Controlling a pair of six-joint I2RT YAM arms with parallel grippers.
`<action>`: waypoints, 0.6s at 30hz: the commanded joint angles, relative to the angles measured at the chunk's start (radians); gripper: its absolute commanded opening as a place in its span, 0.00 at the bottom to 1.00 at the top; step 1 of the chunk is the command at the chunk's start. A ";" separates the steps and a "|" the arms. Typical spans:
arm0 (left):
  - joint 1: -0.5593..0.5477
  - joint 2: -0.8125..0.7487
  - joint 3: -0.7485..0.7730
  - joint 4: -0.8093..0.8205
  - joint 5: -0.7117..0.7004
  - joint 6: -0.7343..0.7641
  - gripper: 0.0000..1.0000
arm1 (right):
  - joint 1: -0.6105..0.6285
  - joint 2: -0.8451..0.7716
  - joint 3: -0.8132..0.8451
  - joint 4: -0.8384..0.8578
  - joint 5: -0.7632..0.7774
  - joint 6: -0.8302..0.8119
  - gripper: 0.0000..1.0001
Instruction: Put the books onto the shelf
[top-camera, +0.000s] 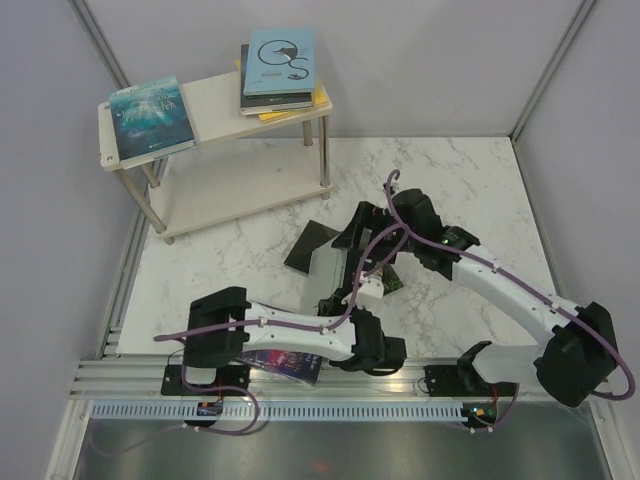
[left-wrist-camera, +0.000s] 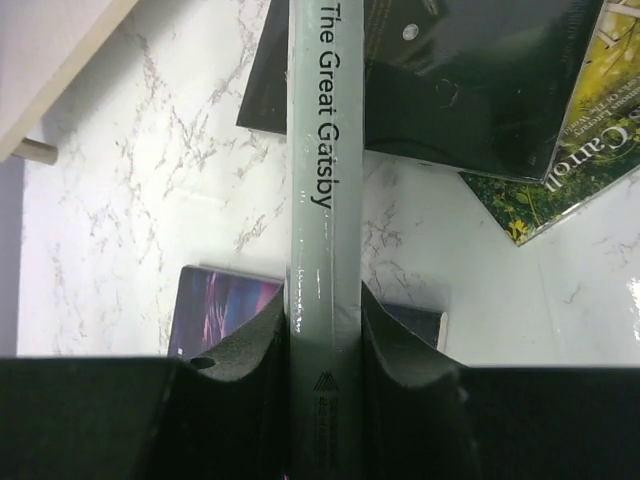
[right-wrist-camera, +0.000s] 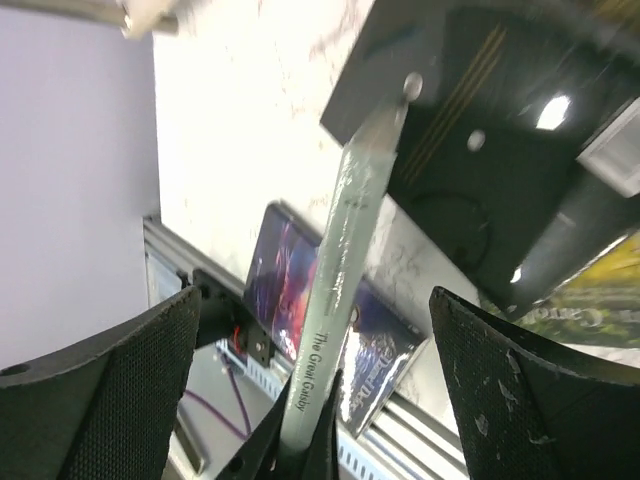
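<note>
Gatsby book (left-wrist-camera: 322, 150) on edge, pinched in left gripper (left-wrist-camera: 322, 315), right gripper (right-wrist-camera: 320, 380) wide open astride it

A white marble-look table (top-camera: 480, 180) fills the cell. Plain pale lilac-grey walls (top-camera: 420, 60) close in the back and both sides, with slim metal posts (top-camera: 545, 70) at the rear corners. Aluminium rails (top-camera: 340, 375) edge the near side. Below them lies a dull grey sheet (top-camera: 330, 450), perhaps metal. The light is soft and even.
</note>
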 joint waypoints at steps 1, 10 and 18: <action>0.001 -0.140 0.008 -0.166 -0.029 -0.040 0.02 | -0.075 -0.083 0.086 -0.139 0.044 -0.107 0.98; 0.030 -0.407 -0.018 0.203 0.141 0.438 0.02 | -0.172 -0.178 0.072 -0.179 0.044 -0.140 0.98; 0.239 -0.816 -0.251 0.687 0.540 0.746 0.02 | -0.190 -0.238 0.002 -0.145 -0.003 -0.150 0.98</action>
